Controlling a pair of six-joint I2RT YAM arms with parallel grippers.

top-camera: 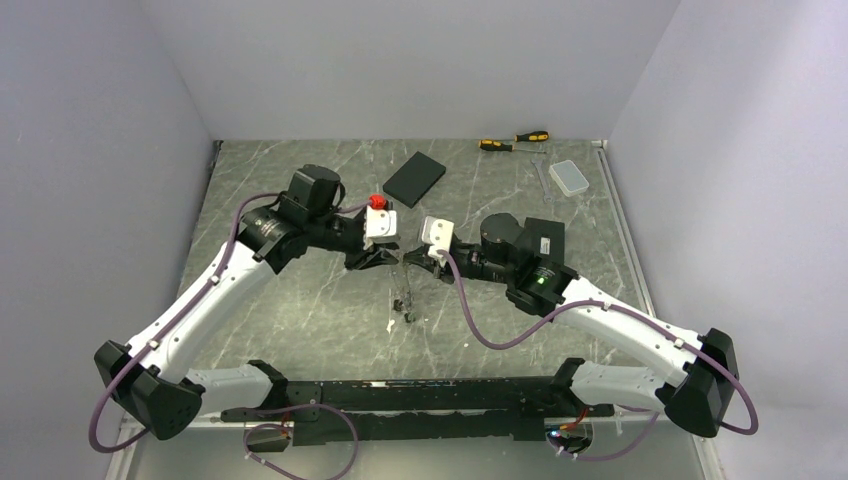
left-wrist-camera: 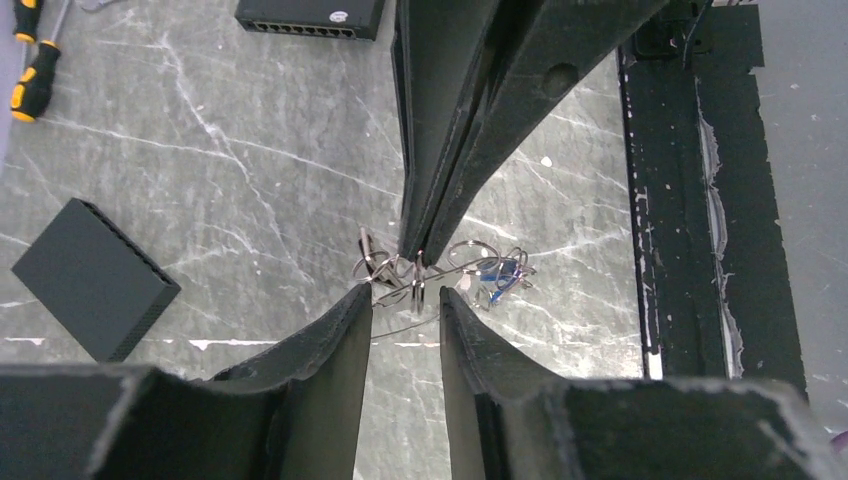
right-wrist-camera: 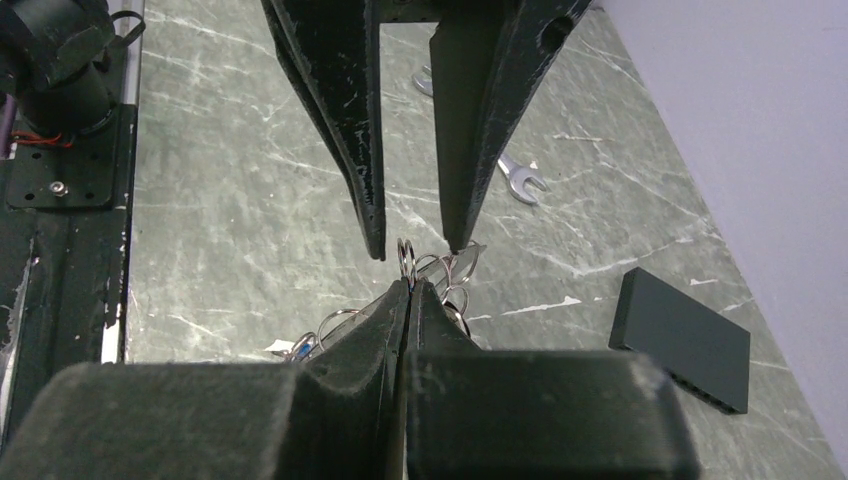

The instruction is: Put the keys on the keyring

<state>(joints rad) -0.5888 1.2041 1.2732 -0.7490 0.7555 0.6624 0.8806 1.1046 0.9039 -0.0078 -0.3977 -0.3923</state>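
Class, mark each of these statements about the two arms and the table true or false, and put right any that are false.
1. The right tool is shut on the keyring. True.
2. The left tool is clamped fully shut. False: its jaws stand apart, one on each side of the ring.
3. Two screwdrivers lie near the far edge of the table. True.
4. The wrench is held in a tool. False: it lies loose on the table, away from both tools.
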